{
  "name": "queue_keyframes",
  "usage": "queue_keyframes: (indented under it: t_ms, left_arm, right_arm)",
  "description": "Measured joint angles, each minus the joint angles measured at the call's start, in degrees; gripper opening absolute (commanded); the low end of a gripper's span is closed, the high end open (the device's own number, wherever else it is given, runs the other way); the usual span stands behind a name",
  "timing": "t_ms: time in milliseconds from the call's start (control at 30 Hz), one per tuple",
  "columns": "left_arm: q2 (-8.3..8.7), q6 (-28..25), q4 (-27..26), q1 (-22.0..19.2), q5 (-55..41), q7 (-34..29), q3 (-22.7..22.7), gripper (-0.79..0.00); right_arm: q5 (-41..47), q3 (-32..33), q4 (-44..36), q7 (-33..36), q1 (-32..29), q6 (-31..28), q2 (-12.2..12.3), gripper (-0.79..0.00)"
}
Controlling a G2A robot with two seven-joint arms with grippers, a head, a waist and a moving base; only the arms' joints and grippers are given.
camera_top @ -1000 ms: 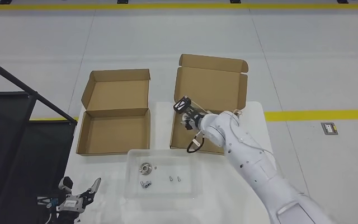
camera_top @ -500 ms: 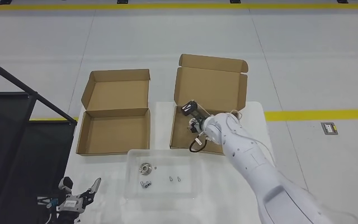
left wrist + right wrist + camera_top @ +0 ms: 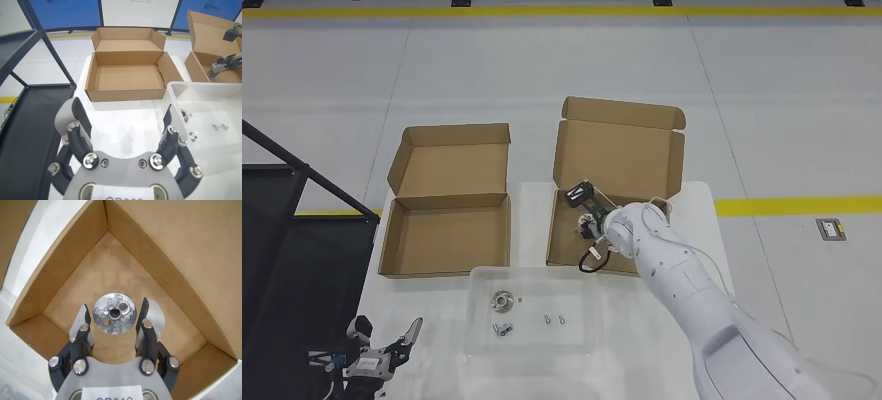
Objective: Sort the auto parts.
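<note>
- The right hand (image 3: 115, 306) hangs inside the open brown cardboard box (image 3: 560, 247) that sits toward 1 o'clock on the white tabletop (image 3: 442, 300). It points down at the box floor.
- Its fingers (image 3: 144, 311) are spread apart, with a small gap between each one and the round silver metal disc with a central hub (image 3: 114, 315). They grip nothing.
- The disc has just been let go and is still above the floor of this box, between the fingers, near the corner of the box at 7 o'clock.
- A second open brown cardboard box (image 3: 445, 235) sits toward 10 o'clock on the tabletop, well apart from the first.
- A clear plastic tray (image 3: 542, 270) stands at 6 o'clock, just beside the near walls of both boxes.
- In the tray lie a silver ring-shaped metal part (image 3: 503, 298), a small grey metal block (image 3: 503, 328) and two small silver bolts (image 3: 554, 320).
- The left hand (image 3: 122, 105) is at the tabletop's 8 o'clock corner, beside the tray, with its fingers wide apart and holding nothing.
- A black metal shelf rack (image 3: 292, 250) stands at 9 o'clock, off the tabletop.
</note>
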Motion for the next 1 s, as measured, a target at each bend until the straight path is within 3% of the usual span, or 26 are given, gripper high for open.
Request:
queue_keyframes:
  t_ms: [33, 133, 267, 567, 767, 1000]
  left_arm:
    - [0.0, 0.0, 0.0, 0.0, 0.0, 0.0, 0.0, 0.0]
    - [0.0, 0.0, 0.0, 0.0, 0.0, 0.0, 0.0, 0.0]
    - [0.0, 0.0, 0.0, 0.0, 0.0, 0.0, 0.0, 0.0]
    - [0.0, 0.0, 0.0, 0.0, 0.0, 0.0, 0.0, 0.0]
    - [0.0, 0.0, 0.0, 0.0, 0.0, 0.0, 0.0, 0.0]
    - [0.0, 0.0, 0.0, 0.0, 0.0, 0.0, 0.0, 0.0]
  right_arm:
    - [-0.08, -0.02, 0.2, 0.0, 0.08, -0.12, -0.05, -0.114]
    - [-0.2, 0.04, 0.63, -0.27, 0.32, -0.42, -0.15, -0.142]
    - [0.46, 0.68, -0.15, -2.93, 0.53, -2.94, 0.13, -0.037]
    - [-1.47, 2.3, -9.48, -9.05, -2.25, -13.61, 3.33, -0.034]
    - [-5.44, 6.27, -30.44, -5.26, -12.02, -16.53, 8.2, -0.018]
    - [-8.22, 14.36, -68.66, 15.34, -32.83, -17.97, 14.11, 0.0]
